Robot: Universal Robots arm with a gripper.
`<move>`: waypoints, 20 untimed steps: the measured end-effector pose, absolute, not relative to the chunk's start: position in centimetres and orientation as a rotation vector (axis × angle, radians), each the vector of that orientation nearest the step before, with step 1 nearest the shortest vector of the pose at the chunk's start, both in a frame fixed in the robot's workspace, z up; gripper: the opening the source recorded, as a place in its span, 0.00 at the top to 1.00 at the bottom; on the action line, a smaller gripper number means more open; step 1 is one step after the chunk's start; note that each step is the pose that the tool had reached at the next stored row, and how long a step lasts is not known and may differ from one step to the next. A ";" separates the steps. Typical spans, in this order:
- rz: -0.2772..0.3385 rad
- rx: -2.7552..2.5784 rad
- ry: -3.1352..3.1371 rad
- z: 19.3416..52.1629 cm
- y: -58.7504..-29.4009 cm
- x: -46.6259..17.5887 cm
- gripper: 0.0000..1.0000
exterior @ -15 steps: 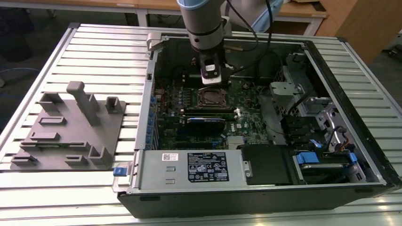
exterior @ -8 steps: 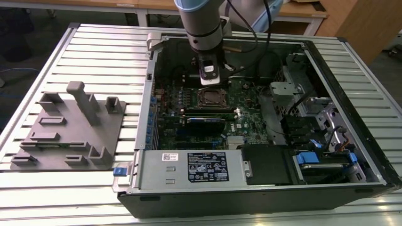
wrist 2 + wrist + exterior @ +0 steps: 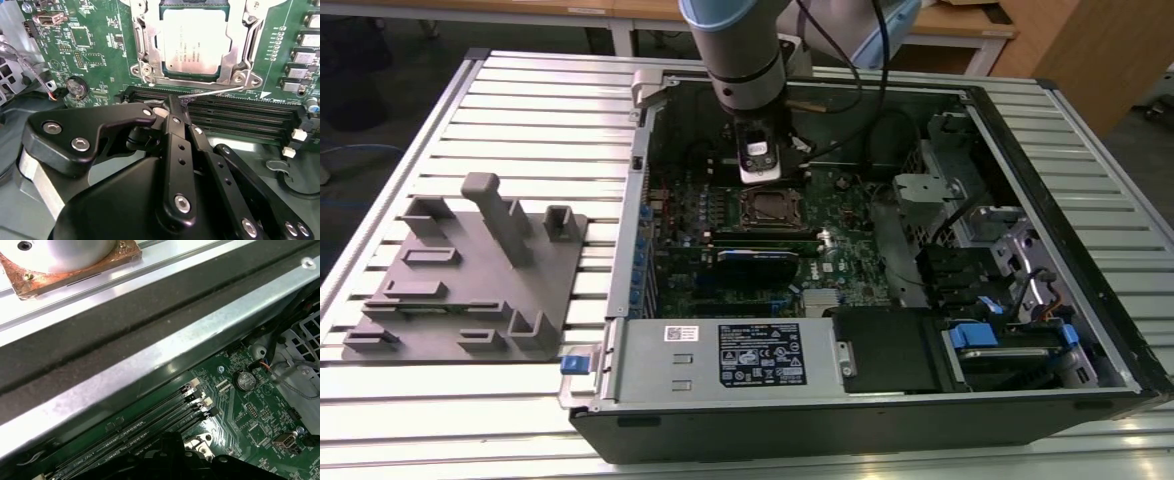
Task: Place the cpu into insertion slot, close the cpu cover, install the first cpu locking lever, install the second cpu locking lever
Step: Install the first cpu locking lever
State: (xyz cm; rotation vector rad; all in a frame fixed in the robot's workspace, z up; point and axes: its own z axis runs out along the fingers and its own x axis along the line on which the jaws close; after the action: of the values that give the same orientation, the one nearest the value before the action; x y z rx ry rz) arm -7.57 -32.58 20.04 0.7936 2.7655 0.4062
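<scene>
1. In the second wrist view the cpu (image 3: 197, 42) lies flat in its seat on the green motherboard (image 3: 90, 50). Its silver top shows through the window of the cpu cover (image 3: 143, 47), which lies down around it. In the exterior view the insertion slot (image 3: 767, 207) sits inside the open computer case (image 3: 1067, 200) on the desk (image 3: 520, 110).
2. Placing the chip and closing the cover therefore look done. The step in hand appears to be a locking lever.
3. The pincer (image 3: 172, 102) has its fingers drawn together. The tips are at the near end of the thin wire lever (image 3: 215, 91), which runs along the socket's edge just beside the black memory slots (image 3: 240, 112). The fingers do not pinch the wire; whether they press on it cannot be told.
4. Whether this lever is hooked under its catch cannot be told either.
5. As a judgement, seating it calls for a steady push down and sideways so the wire slips under its tab, without the tips sliding off onto the memory slots.
</scene>
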 end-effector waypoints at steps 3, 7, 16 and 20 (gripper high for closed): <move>0.407 0.792 2.763 20.0 -32.6 -7.6 0.90; 0.409 0.789 2.756 19.8 -32.6 -7.7 0.90; 0.410 0.789 2.755 19.6 -32.6 -7.8 0.90; 0.405 0.788 2.754 19.3 -32.6 -7.8 0.90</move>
State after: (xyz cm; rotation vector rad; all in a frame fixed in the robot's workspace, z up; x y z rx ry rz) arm -7.85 -32.58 19.34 0.7875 2.7537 0.4050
